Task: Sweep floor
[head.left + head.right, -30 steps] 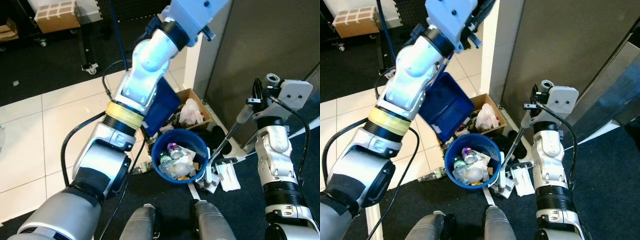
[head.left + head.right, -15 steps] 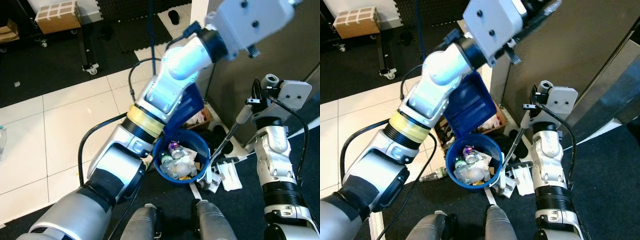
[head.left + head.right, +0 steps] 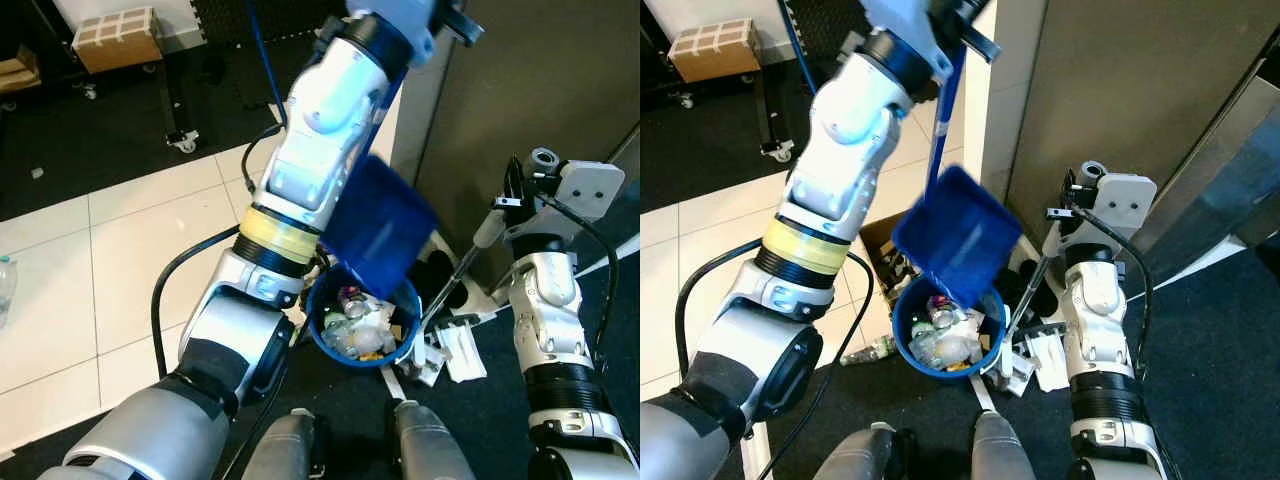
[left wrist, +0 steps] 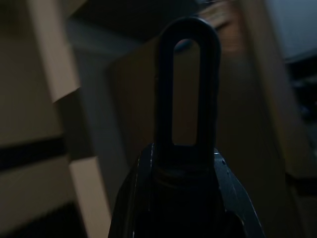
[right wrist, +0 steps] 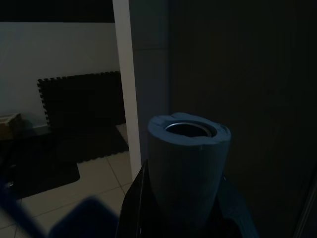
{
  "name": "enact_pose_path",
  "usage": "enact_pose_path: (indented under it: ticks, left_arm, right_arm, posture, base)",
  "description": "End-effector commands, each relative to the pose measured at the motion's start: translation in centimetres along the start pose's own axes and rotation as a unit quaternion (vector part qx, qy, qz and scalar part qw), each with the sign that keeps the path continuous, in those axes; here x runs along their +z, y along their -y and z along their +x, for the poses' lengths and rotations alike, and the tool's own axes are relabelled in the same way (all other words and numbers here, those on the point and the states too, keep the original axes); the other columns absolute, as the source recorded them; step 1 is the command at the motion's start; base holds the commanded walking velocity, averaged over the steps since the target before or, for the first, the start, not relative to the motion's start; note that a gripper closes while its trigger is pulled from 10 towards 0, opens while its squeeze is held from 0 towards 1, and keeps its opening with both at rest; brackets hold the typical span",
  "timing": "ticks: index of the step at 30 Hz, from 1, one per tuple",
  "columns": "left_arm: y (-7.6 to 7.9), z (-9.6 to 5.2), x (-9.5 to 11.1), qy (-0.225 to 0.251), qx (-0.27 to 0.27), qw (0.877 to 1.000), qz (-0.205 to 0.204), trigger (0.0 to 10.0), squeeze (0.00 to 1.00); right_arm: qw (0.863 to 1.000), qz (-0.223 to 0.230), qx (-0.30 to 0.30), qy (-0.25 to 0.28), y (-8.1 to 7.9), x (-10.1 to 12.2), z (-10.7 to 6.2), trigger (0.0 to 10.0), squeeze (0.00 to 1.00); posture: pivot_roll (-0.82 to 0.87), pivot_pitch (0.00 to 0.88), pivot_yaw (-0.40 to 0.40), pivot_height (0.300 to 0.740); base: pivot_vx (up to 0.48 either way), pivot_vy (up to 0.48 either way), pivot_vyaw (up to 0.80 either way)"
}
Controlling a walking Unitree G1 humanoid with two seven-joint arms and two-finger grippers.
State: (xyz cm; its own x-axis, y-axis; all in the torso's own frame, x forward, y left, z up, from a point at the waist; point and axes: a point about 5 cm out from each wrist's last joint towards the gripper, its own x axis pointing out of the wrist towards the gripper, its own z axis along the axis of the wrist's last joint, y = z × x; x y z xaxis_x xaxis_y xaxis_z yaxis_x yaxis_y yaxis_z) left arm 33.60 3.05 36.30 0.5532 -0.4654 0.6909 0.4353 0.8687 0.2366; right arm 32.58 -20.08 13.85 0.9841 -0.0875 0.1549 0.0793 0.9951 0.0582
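A blue dustpan (image 3: 960, 240) on a long blue handle (image 3: 945, 110) hangs tilted just above a blue bin (image 3: 902, 335) that is full of rubbish. My left gripper (image 4: 183, 161) is raised high and shut on the top of that handle, whose loop end (image 4: 187, 89) sticks out past the fingers. At the right, my right gripper (image 3: 515, 190) is shut on the grey foam grip (image 5: 187, 163) of a broom handle (image 3: 455, 280). The broom's head (image 3: 440, 352) rests on the dark mat right beside the bin.
An open cardboard box (image 3: 885, 240) of rubbish sits behind the bin, against a white pillar (image 3: 990, 90) and a grey panel (image 3: 1120, 100). A plastic bottle (image 3: 865, 350) lies on the tiles left of the bin. A wheeled rack (image 3: 170, 100) with a box (image 3: 115, 35) stands far back.
My left arm has swung the dustpan from behind the bin, near the cardboard box, to a tilted position over the bin's mouth. The right arm and broom have not moved.
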Motion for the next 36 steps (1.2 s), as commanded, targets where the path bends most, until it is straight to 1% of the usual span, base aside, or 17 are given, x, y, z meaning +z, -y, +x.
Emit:
enact_pose_path:
  ticks: [1,3,4,6,9,11,13,14,16,17,18,19,36]
  left_arm:
    - [-2.4,-0.6,1.0,0.011,0.048,0.999,0.0,10.0,0.0]
    - [-4.4,-1.7,1.0,0.001,0.093,0.996,-0.011,10.0,0.0]
    - [-4.4,-1.7,1.0,0.001,0.093,0.996,-0.011,10.0,0.0]
    - [-5.5,-2.3,1.2,0.0,0.119,0.993,-0.02,10.0,0.0]
    - [-6.5,-2.9,1.4,-0.007,0.146,0.989,-0.024,10.0,0.0]
    - [-6.7,-3.1,1.3,-0.014,0.153,0.988,-0.026,10.0,0.0]
    - [-6.7,-3.1,1.3,-0.014,0.153,0.988,-0.026,10.0,0.0]
    - [-6.8,-3.3,1.2,-0.02,0.156,0.987,-0.028,10.0,0.0]
    - [-6.6,-3.8,0.7,-0.043,0.162,0.985,-0.036,10.0,0.0]
    - [-6.6,-3.8,0.7,-0.043,0.162,0.985,-0.036,10.0,0.0]
    - [-6.4,-4.3,0.2,-0.063,0.168,0.983,-0.047,10.0,0.0]
    - [-6.3,-4.4,0.1,-0.067,0.17,0.982,-0.05,10.0,0.0]
    - [-5.5,-5.2,-0.5,-0.094,0.166,0.981,-0.044,10.0,0.0]
  right_arm:
    - [1.0,0.007,0.001,0.021,-0.2,0.7,0.3,10.0,0.0]
    - [1.0,0.009,0.005,0.019,-0.5,0.6,0.5,10.0,0.0]
    - [1.0,0.009,0.005,0.019,-0.5,0.6,0.5,10.0,0.0]
    - [1.0,0.009,0.005,0.019,-0.5,0.6,0.6,10.0,0.0]
    - [1.0,0.006,-0.001,0.019,-0.3,0.6,0.7,10.0,0.0]
    - [1.0,0.004,-0.007,0.019,0.0,0.6,0.7,10.0,0.0]
    - [1.0,0.004,-0.007,0.019,0.0,0.6,0.7,10.0,0.0]
    - [1.0,0.002,-0.012,0.019,0.2,0.7,0.7,10.0,0.0]
    - [1.0,0.001,-0.017,0.02,0.4,0.7,0.7,10.0,0.0]
    - [1.0,0.001,-0.017,0.02,0.4,0.7,0.7,10.0,0.0]
    - [1.0,0.006,-0.02,0.02,0.4,0.7,0.7,10.0,0.0]
    - [1.0,0.009,-0.022,0.02,0.4,0.6,0.7,10.0,0.0]
    - [0.999,0.013,-0.025,0.021,0.6,0.6,0.7,10.0,0.0]
  posture:
    - [-0.08,0.096,0.037,0.74]
    - [-0.07,0.095,0.03,0.74]
    - [-0.07,0.095,0.03,0.74]
    - [-0.07,0.094,0.024,0.74]
    - [-0.06,0.091,0.021,0.74]
    - [-0.06,0.09,0.022,0.74]
    - [-0.06,0.09,0.022,0.74]
    - [-0.06,0.09,0.022,0.74]
    - [-0.07,0.087,0.025,0.74]
    - [-0.07,0.087,0.025,0.74]
    - [-0.07,0.085,0.026,0.74]
    - [-0.07,0.085,0.026,0.74]
    - [-0.08,0.076,0.02,0.74]
  base:
    - [0.0,0.0,0.0]
    - [0.0,0.0,0.0]
    - [0.0,0.0,0.0]
    - [0.0,0.0,0.0]
    - [0.0,0.0,0.0]
    - [0.0,0.0,0.0]
    - [0.0,0.0,0.0]
    - [0.0,0.0,0.0]
    - [0.0,0.0,0.0]
    - [0.0,0.0,0.0]
    - [0.0,0.0,0.0]
    - [0.0,0.0,0.0]
    - [0.0,0.0,0.0]
